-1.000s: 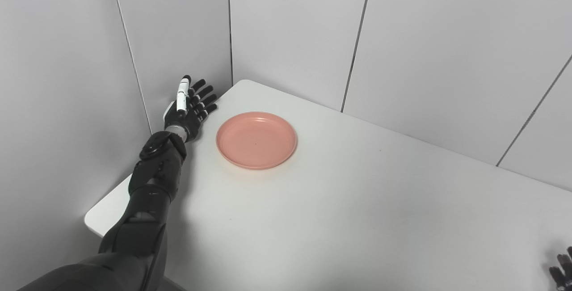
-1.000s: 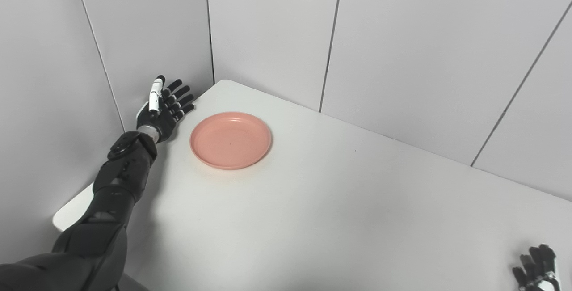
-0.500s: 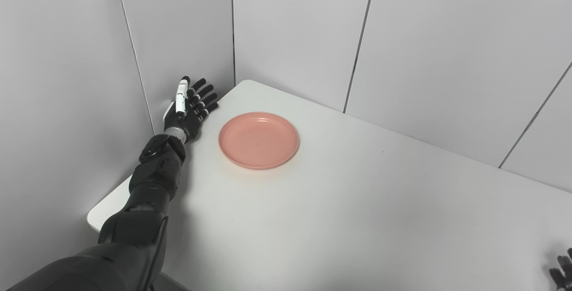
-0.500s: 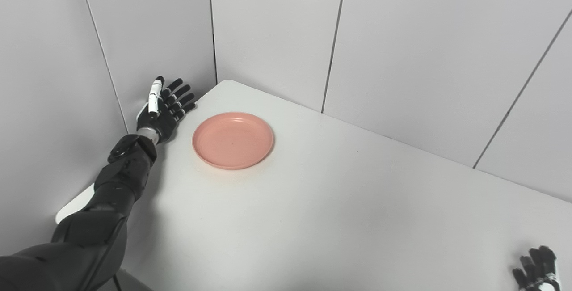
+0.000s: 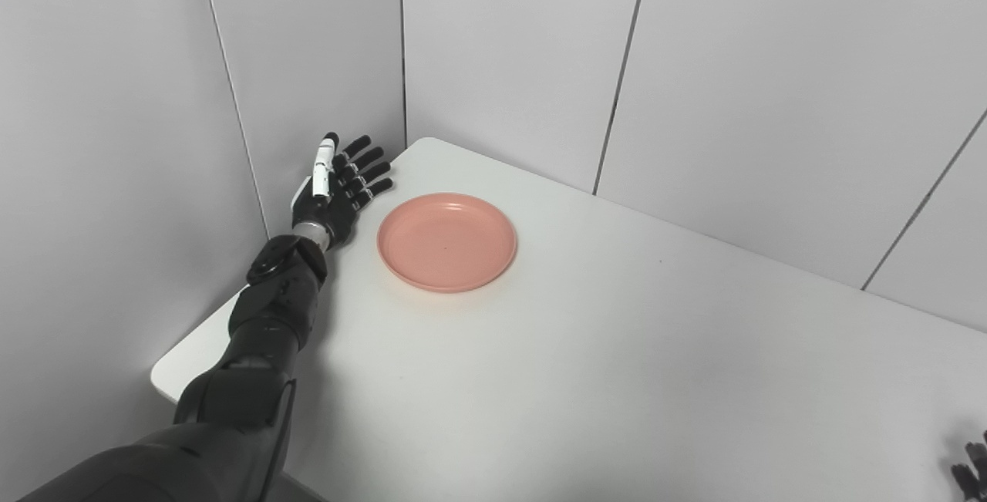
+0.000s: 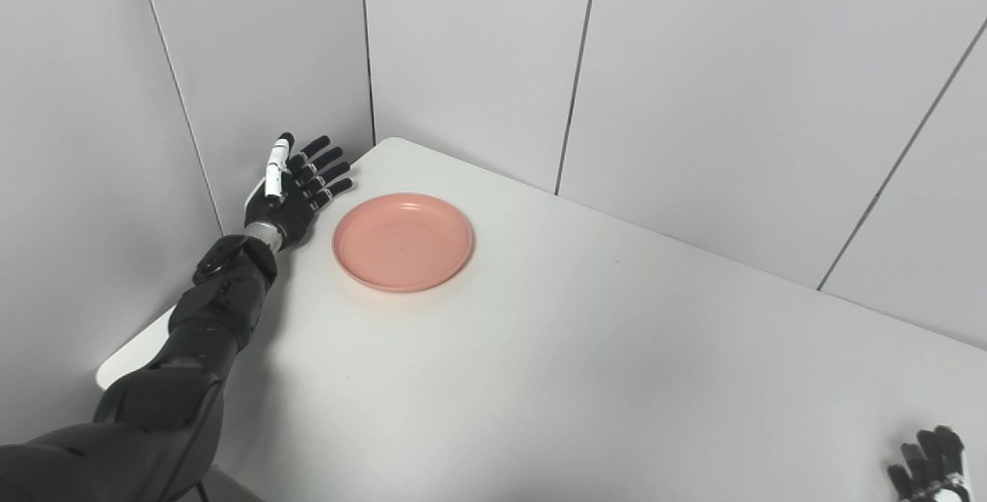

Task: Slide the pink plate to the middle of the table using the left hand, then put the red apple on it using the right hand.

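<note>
A pink plate (image 5: 446,241) lies flat near the far left corner of the white table (image 5: 617,363). My left hand (image 5: 339,188) is open, fingers spread, just left of the plate's rim and apart from it, above the table's left edge. Only the fingertips of my right hand (image 6: 929,467) show at the bottom right corner; whether it is open or shut cannot be told. No red apple is in either view.
Grey wall panels (image 5: 509,55) close in the table on the far side and the left, close behind my left hand. The table's left front corner (image 5: 166,375) is rounded.
My left hand has moved a little to the right, closer to the plate's rim. The plate has stayed in place. The camera shifted slightly.
</note>
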